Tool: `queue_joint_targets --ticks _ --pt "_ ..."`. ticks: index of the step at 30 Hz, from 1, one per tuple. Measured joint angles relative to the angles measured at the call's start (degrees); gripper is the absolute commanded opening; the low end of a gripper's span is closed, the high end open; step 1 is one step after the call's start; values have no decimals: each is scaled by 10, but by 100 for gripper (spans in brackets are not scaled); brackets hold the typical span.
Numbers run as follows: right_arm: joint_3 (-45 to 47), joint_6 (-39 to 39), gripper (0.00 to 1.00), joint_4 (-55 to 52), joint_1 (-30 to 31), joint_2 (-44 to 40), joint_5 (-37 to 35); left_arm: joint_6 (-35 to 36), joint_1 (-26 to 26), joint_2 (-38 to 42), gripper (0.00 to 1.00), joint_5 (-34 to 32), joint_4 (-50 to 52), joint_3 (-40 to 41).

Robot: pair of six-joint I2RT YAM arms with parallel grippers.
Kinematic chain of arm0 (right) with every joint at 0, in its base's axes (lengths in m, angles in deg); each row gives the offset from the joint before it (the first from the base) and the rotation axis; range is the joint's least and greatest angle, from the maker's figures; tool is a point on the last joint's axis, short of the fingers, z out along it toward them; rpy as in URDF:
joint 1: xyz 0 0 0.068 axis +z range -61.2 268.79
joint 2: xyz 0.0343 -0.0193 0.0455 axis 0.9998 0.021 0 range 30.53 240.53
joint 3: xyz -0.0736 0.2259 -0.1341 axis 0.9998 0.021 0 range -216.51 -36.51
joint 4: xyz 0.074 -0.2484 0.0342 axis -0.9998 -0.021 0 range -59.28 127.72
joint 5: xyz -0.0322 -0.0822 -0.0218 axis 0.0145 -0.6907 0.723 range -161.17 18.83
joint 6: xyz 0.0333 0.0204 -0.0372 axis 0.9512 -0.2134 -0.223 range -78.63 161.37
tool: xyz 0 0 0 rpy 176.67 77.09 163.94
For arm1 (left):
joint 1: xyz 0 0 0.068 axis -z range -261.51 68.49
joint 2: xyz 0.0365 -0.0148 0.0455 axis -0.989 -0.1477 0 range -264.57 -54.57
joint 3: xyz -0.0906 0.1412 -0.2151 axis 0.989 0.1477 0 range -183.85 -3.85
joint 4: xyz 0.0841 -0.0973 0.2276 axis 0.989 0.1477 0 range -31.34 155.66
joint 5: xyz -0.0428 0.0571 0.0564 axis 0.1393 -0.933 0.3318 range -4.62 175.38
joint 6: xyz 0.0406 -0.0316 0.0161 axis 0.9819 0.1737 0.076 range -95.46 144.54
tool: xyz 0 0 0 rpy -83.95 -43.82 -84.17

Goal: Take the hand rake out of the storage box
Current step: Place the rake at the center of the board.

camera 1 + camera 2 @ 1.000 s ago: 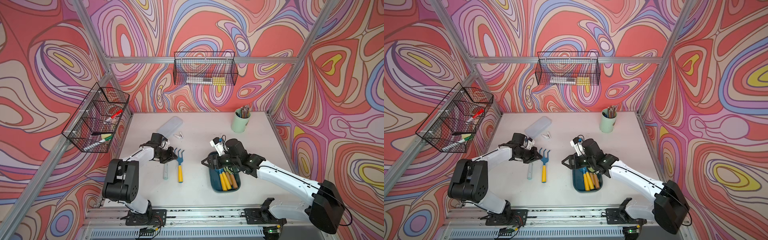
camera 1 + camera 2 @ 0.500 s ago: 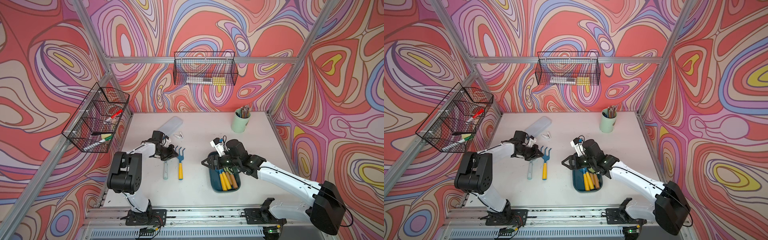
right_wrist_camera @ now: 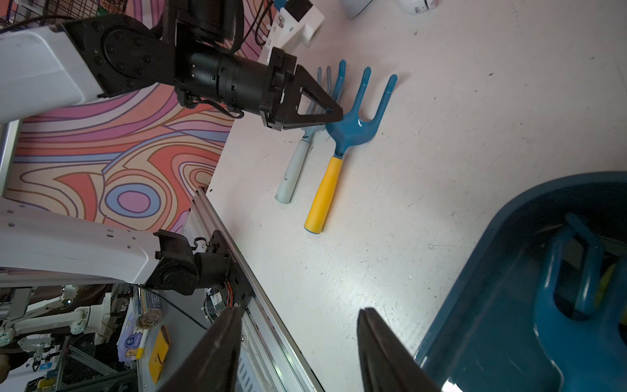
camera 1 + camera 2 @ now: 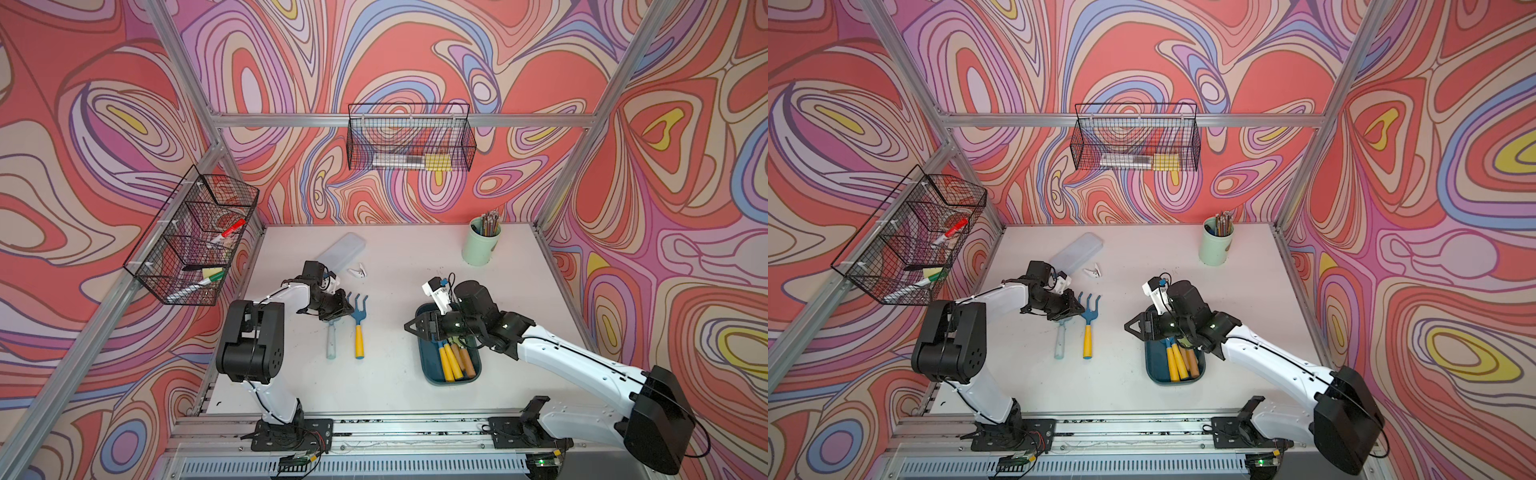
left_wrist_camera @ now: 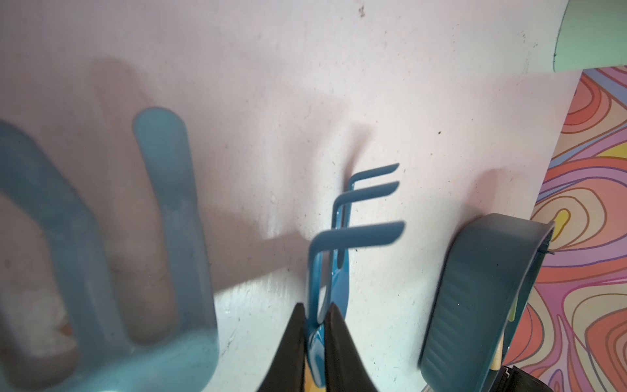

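Elbow of left arm (image 4: 251, 340) sits farther back than before, left gripper (image 5: 315, 305) jaws flanking the neck of the hand rake (image 4: 359, 340), grip uncertain; rake lies on table (image 4: 395, 399), well apart from storage box (image 4: 428, 359); right gripper (image 3: 298, 310) gapes beside box.

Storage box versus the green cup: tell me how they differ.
The storage box is dark teal, low and oblong; the green cup is mint, tall and round. The storage box holds handled tools lying flat; the green cup holds pencils standing up. Both stand open-topped on the table.
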Motion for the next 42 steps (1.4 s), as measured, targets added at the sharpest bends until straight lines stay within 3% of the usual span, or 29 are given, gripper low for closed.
queue_joint_targets --ticks 27,31,36,42 --pt "0 1 56 -11 0 -8 -10 24 -10 -31 27 -9 49 -36" --pt "-7 4 57 -64 0 -5 -56 28 -11 15 28 11 64 -39" --pt "-34 4 57 -173 0 5 -148 30 -10 128 30 23 86 -46" --pt "-42 4 54 -275 0 35 -223 25 45 220 32 -44 125 -49"
